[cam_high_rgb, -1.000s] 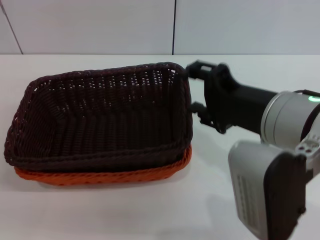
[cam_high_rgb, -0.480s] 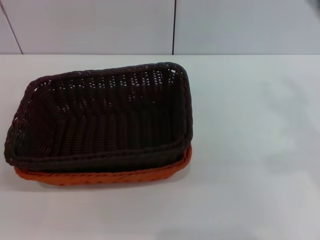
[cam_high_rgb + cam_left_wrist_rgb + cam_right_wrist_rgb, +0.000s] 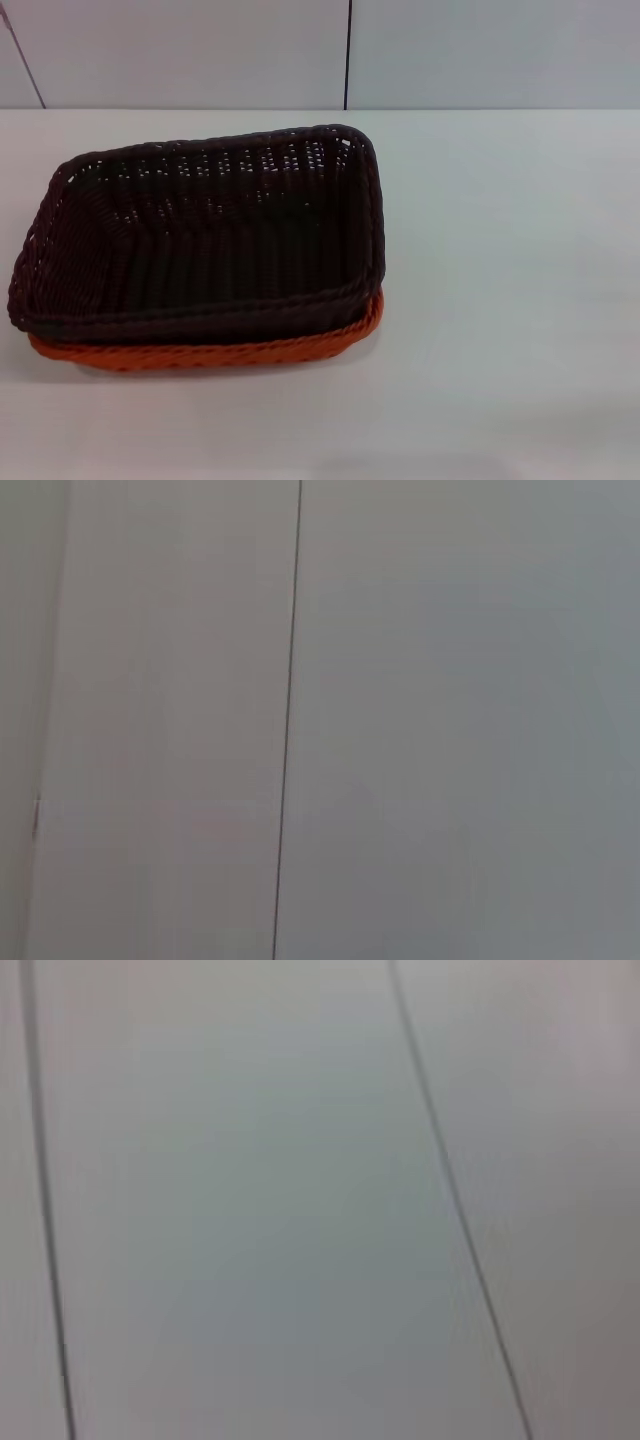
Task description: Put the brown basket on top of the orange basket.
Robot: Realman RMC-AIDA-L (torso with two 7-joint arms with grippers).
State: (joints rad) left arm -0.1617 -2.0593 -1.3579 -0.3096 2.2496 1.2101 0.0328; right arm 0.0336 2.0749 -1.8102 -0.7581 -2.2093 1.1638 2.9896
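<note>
On the left half of the white table [image 3: 500,300], as my head camera is seeing it, the brown basket [image 3: 200,240] is sitting nested on top of the orange basket [image 3: 200,352]. The brown one is lying open side up, its braided rim running all the way round, and its far right corner is riding higher than the near left one, so it is resting slightly tilted rather than level. Only a thin strip of the orange one is showing beneath it: a band along the near edge and a curve round the near right corner, where its rim is peeking out just past the brown rim. The two are touching along that whole near side. To the right of the stack the tabletop is stretching away pale and plain toward the far wall [image 3: 480,50], which is made of light panels with a dark vertical seam [image 3: 348,55] just above the baskets' far right corner.

Neither of my grippers is appearing in the head camera, so nothing of mine is touching the stack. My left wrist camera is showing only pale panels split by one thin dark line, and my right wrist camera is showing much the same, with two slanting dark lines. Whether my left or right fingers are spread or clenched, I cannot tell, since neither is appearing anywhere
</note>
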